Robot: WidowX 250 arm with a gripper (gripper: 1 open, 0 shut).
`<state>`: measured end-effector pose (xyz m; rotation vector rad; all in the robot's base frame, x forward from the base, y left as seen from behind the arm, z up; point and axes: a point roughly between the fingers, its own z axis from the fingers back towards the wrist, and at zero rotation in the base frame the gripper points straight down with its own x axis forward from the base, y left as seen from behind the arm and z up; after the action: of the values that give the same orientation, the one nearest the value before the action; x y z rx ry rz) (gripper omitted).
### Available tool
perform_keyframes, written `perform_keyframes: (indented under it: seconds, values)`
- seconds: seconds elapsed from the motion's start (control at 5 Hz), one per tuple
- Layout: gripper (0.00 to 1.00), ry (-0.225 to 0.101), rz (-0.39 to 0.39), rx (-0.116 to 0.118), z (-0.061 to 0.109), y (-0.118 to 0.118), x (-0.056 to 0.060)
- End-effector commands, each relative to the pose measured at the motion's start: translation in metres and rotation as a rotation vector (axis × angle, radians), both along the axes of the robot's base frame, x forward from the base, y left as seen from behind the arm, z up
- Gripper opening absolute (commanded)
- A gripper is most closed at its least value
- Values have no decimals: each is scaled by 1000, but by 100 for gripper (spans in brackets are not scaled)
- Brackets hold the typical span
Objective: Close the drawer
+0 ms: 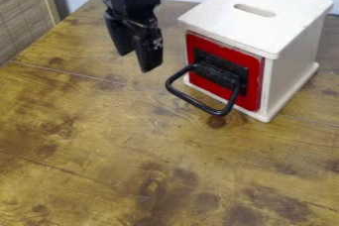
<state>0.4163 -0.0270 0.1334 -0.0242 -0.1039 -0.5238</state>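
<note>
Gripper (149,55), black and open, hangs left of the red-fronted drawer (199,48) in its pale wooden box (255,12). The drawer looks light and rigid, likely sliding stiffly; push squarely on its front, or grasp the black loop handle (183,98) mid-bar.

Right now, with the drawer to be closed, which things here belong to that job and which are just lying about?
Part of the job:
- red-fronted drawer with large black loop handle
- pale wooden box with slotted top, housing it
- black robot gripper, open

Not part of it:
- slatted wooden panel at the left edge
- brown wood-grain table, only the surface underneath
</note>
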Motion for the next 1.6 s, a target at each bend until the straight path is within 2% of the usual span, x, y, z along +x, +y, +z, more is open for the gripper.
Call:
perform_keyframes:
  seconds: [0.0,0.2,0.4,0.6,0.8,1.0,1.2,1.4]
  values:
    - [100,-69,47,-5,29,6,2]
    - [100,-72,92,-1,32,10,-1]
    - [100,-77,98,0,32,-2,-11]
    - [100,-107,101,5,40,-11,-18]
    - [100,-100,99,-12,41,-19,-22]
    - [100,-90,97,-21,37,-18,-26]
    - [100,-97,85,-15,37,-14,-31]
    - [100,-83,47,-18,36,-16,-18]
